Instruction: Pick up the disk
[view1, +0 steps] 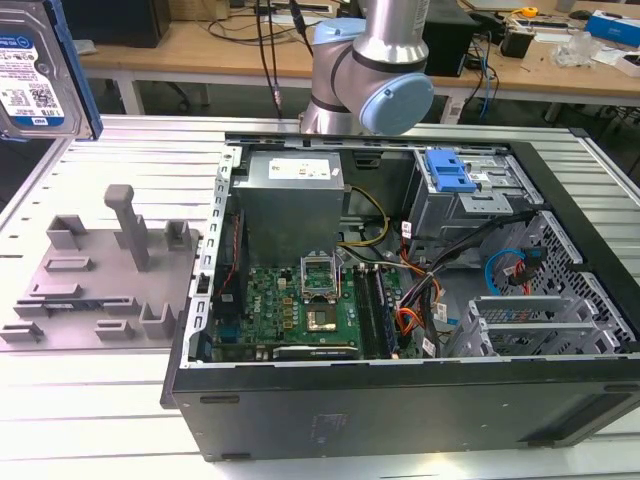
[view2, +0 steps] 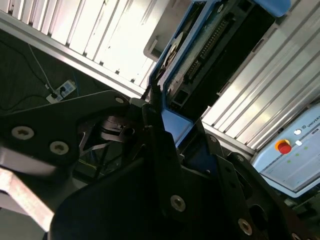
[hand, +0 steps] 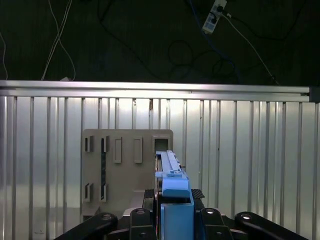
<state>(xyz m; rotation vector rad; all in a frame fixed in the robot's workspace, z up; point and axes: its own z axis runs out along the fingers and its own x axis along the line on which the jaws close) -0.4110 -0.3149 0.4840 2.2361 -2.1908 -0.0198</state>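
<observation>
The flat rectangular silver hard drive with a white-and-blue barcode label and blue plastic side rails, the disk (view1: 38, 70), is seen raised well above the ribbed aluminium desk (view1: 120, 420) at the upper corner on the exterior view's left. In both wrist views the black pincer (hand: 176, 217) is closed on the disk's blue rail end, the disk being carried edge-on between the jaws (view2: 200, 55). The pick-up is therefore judged to be done: the disk is clear of every support and nothing of it touches the desk.

Below it, the grey plastic fixture plate (view1: 95, 285) with its slots and tall grey post (view1: 128, 225) lies on the desk, with no drive standing in it. Just beside the plate, toward the exterior view's right, the open black computer case (view1: 400, 330) is laid on its side, its green motherboard (view1: 290, 310) and blue plastic bracket (view1: 447, 170) exposed. Wooden workbenches (view1: 200, 50) strewn with cables and equipment are seen behind the silver-and-blue robot arm (view1: 375, 70). A dark floor with cables is shown beyond the desk edge in the first wrist view.
</observation>
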